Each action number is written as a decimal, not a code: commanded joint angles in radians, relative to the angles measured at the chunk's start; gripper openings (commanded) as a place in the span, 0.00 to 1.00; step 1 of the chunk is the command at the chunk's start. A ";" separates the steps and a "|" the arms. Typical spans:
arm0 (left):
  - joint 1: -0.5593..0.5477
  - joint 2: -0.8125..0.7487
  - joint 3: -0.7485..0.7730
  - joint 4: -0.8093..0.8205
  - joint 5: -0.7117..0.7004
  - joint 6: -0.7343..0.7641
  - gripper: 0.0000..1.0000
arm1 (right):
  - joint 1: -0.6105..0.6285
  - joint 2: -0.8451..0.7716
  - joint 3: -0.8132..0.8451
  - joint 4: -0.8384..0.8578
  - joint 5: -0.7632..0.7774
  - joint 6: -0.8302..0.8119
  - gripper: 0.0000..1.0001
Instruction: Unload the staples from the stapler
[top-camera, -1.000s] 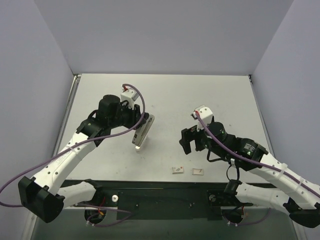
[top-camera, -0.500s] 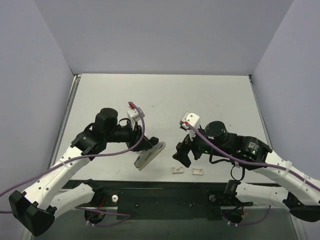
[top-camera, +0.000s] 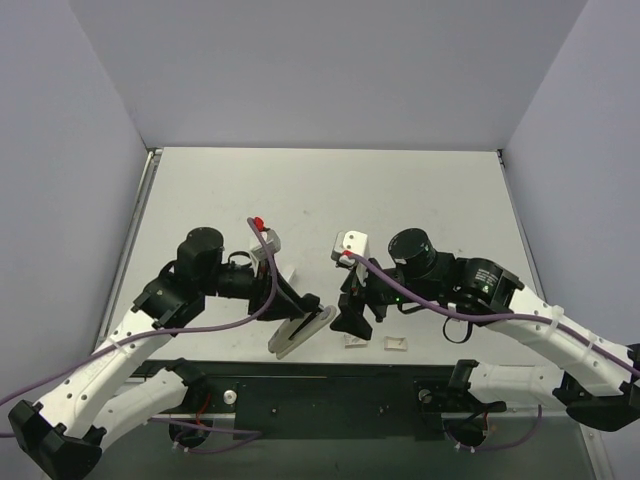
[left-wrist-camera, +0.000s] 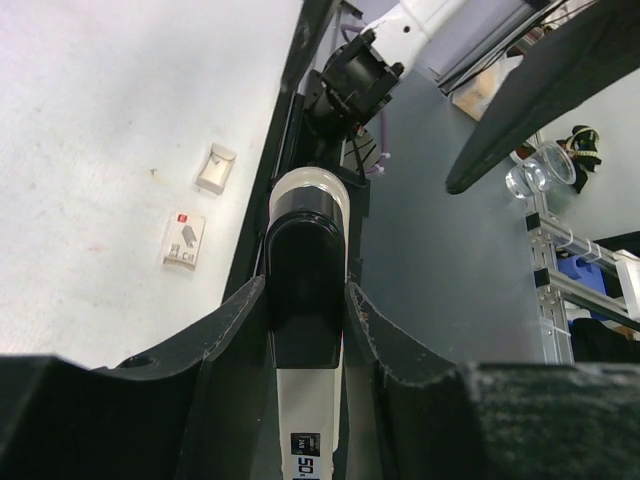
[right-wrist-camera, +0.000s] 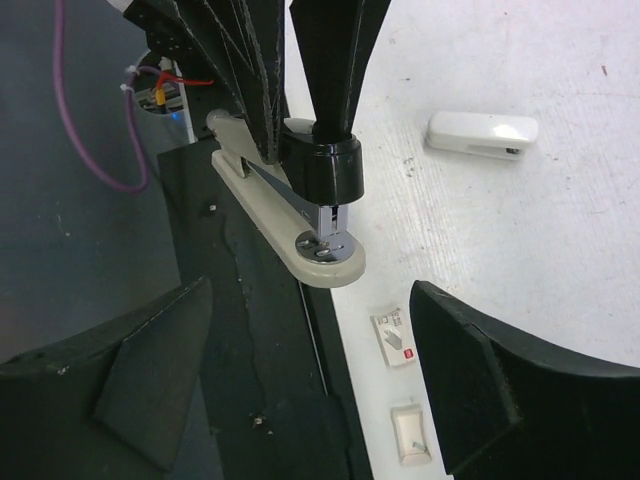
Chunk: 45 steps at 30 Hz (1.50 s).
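My left gripper (top-camera: 292, 306) is shut on the stapler (top-camera: 301, 333), a pale bar with a black cap and a silver metal front. It holds the stapler tilted over the table's near edge. In the left wrist view the stapler (left-wrist-camera: 310, 190) sits between the jaws of the left gripper (left-wrist-camera: 305, 292). My right gripper (top-camera: 352, 318) is open and empty, just right of the stapler's front end and apart from it. The right wrist view shows the stapler (right-wrist-camera: 322, 222) beyond the right gripper (right-wrist-camera: 312, 300). No staples show in any view.
Two small white boxes (top-camera: 355, 341) (top-camera: 396, 344) lie by the near edge; they also show in the left wrist view (left-wrist-camera: 184, 240) and the right wrist view (right-wrist-camera: 396, 337). A small white oblong object (right-wrist-camera: 482, 133) lies on the table. The black front rail (top-camera: 330, 385) runs below.
My left gripper has carried the stapler from the middle left of the table down to the near edge. My right gripper has moved left, close to the stapler.
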 joint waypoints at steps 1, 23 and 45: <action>-0.003 -0.043 0.010 0.136 0.101 -0.030 0.00 | 0.003 0.023 0.053 0.030 -0.093 -0.033 0.74; -0.004 -0.110 -0.010 0.216 0.147 -0.069 0.00 | 0.006 0.115 0.090 0.085 -0.206 -0.011 0.53; -0.004 -0.130 -0.018 0.287 0.146 -0.112 0.00 | 0.006 0.107 0.021 0.148 -0.255 0.004 0.00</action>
